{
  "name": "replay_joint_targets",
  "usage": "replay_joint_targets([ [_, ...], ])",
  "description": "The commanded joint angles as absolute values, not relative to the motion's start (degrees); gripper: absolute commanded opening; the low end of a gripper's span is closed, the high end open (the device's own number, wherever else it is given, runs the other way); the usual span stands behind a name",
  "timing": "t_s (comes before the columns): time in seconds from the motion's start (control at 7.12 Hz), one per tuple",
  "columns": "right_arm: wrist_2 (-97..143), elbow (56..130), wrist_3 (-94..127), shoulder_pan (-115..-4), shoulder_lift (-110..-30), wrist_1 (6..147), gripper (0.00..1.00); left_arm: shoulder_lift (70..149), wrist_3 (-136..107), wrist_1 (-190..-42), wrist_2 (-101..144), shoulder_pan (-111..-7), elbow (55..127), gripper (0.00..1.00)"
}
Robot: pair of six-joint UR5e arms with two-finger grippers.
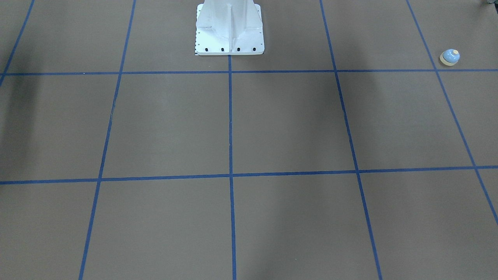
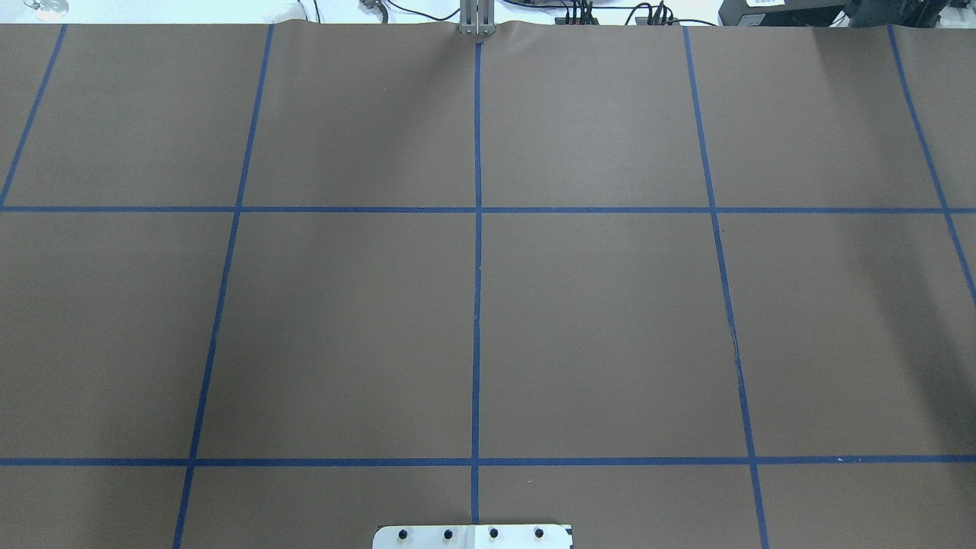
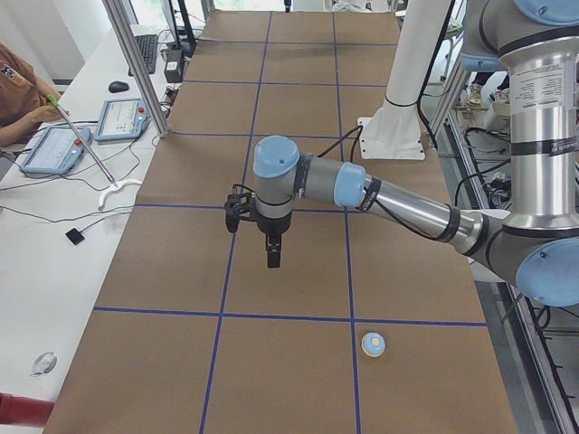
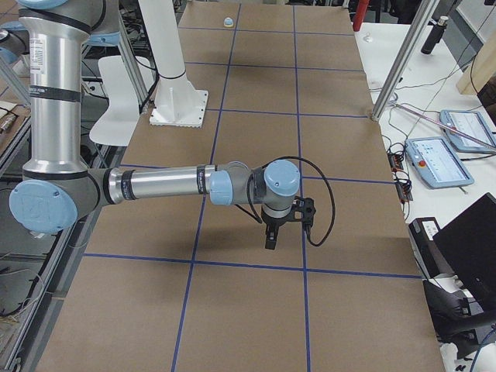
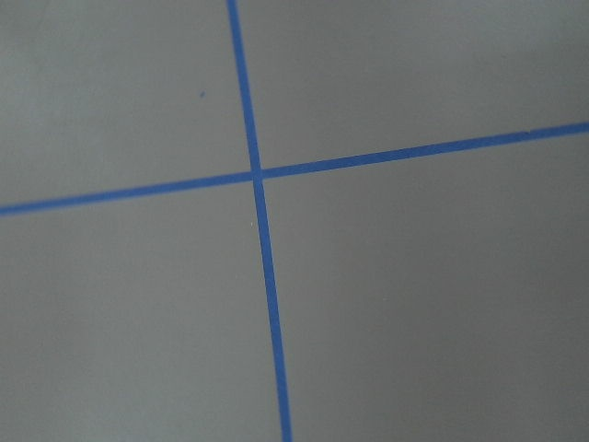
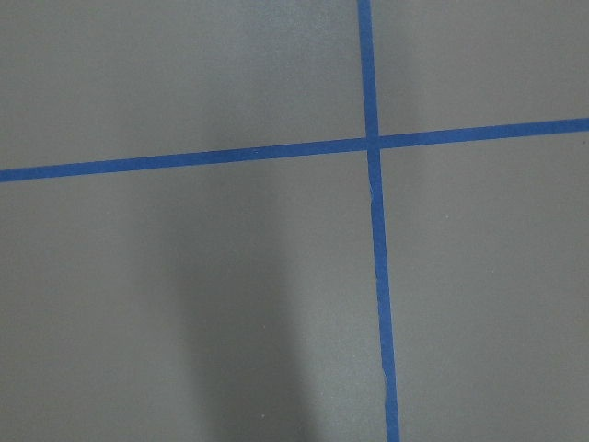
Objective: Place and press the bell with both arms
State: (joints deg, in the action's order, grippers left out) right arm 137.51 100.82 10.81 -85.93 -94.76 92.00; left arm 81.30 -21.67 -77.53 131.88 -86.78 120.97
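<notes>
The bell (image 1: 449, 57), a light-blue dome on a cream base, stands upright on the brown table near the end on my left side. It also shows as the bell (image 3: 373, 344) in the exterior left view and, far off, as the bell (image 4: 228, 22) in the exterior right view. My left gripper (image 3: 272, 258) hangs fingers-down above the table, well away from the bell. My right gripper (image 4: 270, 242) hangs the same way over the other half. Both grippers show only in the side views, so I cannot tell whether they are open or shut. The wrist views show only brown table and blue tape.
The white pedestal (image 1: 229, 31) is bolted at the robot's edge of the table. Blue tape lines divide the brown surface into squares. A side desk with tablets (image 3: 54, 149), a person's arm (image 3: 23, 86) and a metal post (image 3: 136, 72) borders the far edge.
</notes>
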Motion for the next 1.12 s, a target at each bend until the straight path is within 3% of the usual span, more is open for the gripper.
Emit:
replay_joint_targets([
  [0.0, 137.6, 101.0, 10.8, -86.0, -95.4, 91.8, 1.0, 73.5, -39.8, -75.2, 127.3, -84.1, 133.2, 1.0],
  [0.42, 137.6, 100.9, 10.8, -86.0, -95.9, 91.8, 1.0, 67.1, -58.6, -75.3, 119.1, -75.5, 139.2, 1.0],
  [0.7, 137.8, 101.0, 10.8, -85.9, -95.9, 91.8, 1.0, 67.0, -81.7, -75.1, 107.3, -58.8, 139.2, 1.0],
  [0.98, 137.6, 100.9, 10.8, -85.9, -95.7, 91.8, 1.0, 62.0, -95.7, -74.7, 103.0, -50.1, 138.5, 1.0],
])
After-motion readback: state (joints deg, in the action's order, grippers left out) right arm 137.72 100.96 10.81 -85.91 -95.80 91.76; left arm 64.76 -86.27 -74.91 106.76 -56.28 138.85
